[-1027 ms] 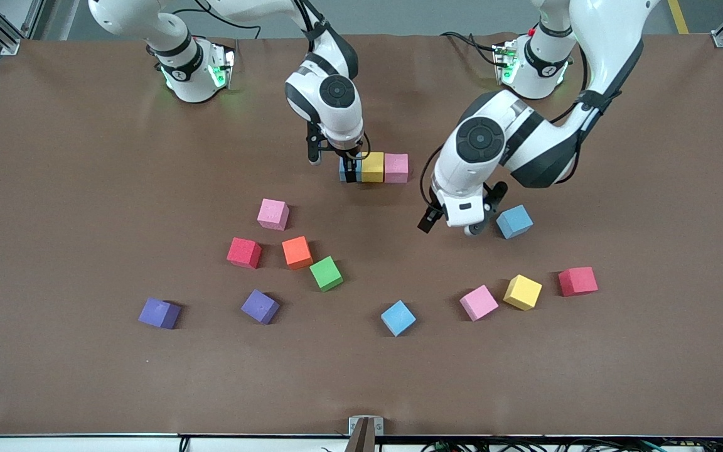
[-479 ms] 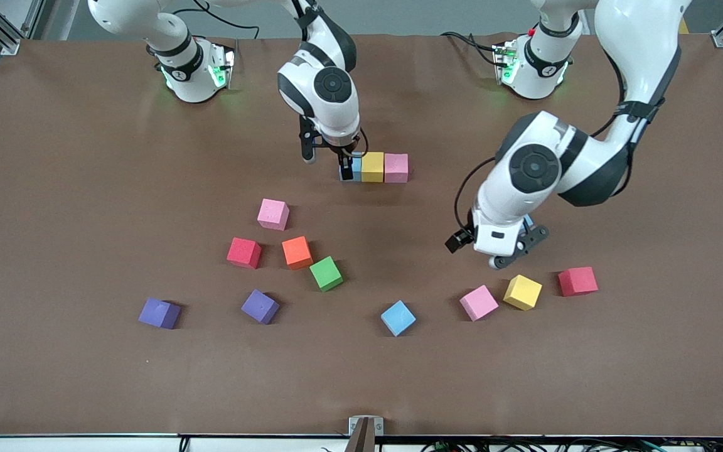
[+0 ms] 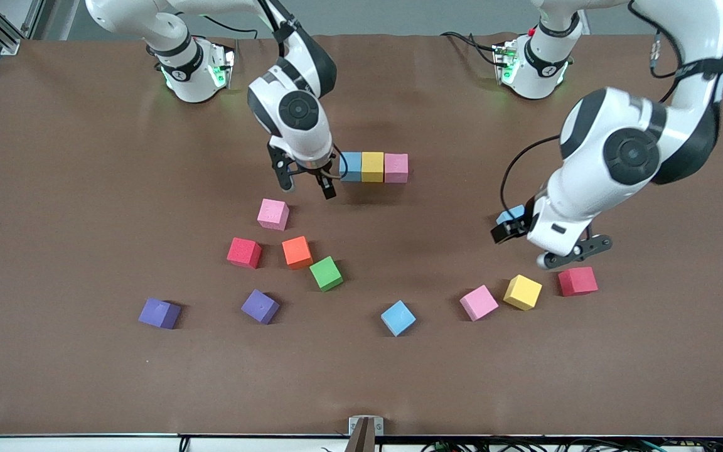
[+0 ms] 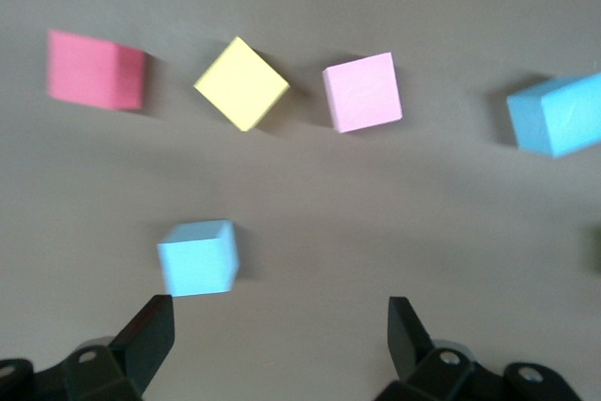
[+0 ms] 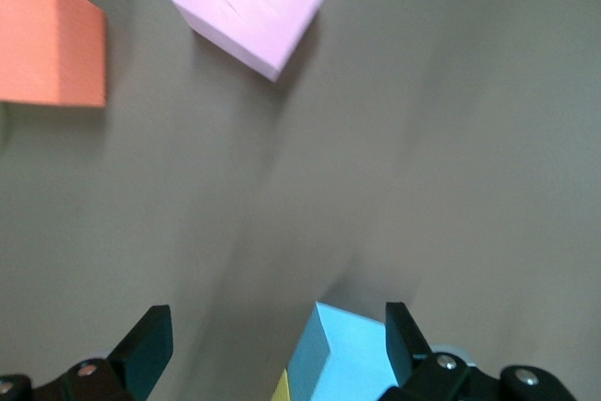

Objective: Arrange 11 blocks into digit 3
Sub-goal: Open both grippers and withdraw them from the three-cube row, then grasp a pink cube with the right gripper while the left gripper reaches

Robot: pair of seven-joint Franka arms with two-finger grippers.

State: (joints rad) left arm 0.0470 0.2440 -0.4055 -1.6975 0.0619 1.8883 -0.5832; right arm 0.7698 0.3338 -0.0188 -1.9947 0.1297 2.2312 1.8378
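A matt brown, cloth-like tabletop covering [image 3: 85,351] is seen, smooth but faintly rippled toward its edges. The small coloured foam cubes [image 3: 372,167] are matt and finely grained — a slightly pitted face is shown on the pink foam cube [image 5: 254,2] in the right wrist view. The white arm shells [image 3: 612,157] are finished in glossy plastic with black joint bands. The black gripper fingers [image 4: 146,335] appear as dull, hard plastic — no shine is caught on them.
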